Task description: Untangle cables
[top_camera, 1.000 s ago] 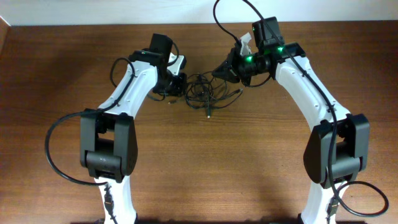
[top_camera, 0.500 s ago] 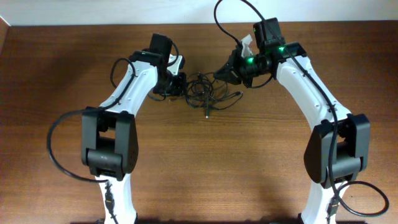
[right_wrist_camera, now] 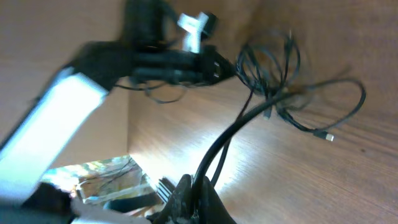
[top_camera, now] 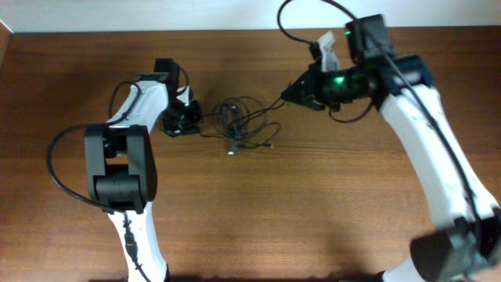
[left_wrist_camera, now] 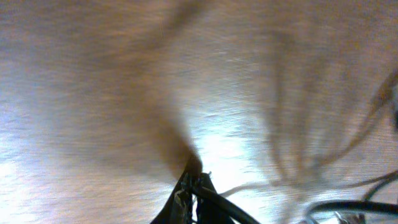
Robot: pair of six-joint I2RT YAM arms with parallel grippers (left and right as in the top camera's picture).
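Observation:
The cables (top_camera: pixel 243 125) are a tangle of thin black cords on the wooden table (top_camera: pixel 258 211) between the two arms, with a small plug end (top_camera: pixel 232 151) pointing forward. My left gripper (top_camera: pixel 188 121) is shut on a strand at the tangle's left side; the left wrist view shows the closed fingertips (left_wrist_camera: pixel 196 180) pinching a black cord (left_wrist_camera: pixel 236 208). My right gripper (top_camera: pixel 288 95) is shut on a strand at the tangle's right, raised off the table. The right wrist view shows its fingertips (right_wrist_camera: pixel 194 190) clamped on a doubled cord leading to the loops (right_wrist_camera: pixel 270 68).
The table's back edge meets a pale wall (top_camera: pixel 235 14). Thick black arm wires loop beside the left arm base (top_camera: pixel 59 184) and above the right arm (top_camera: pixel 305 12). Both white arms reach in from the front corners.
Both grippers have moved apart: the left one leftward, the right one rightward and up. The tangle has stretched out sideways and shifted a little left. The arms have shifted.

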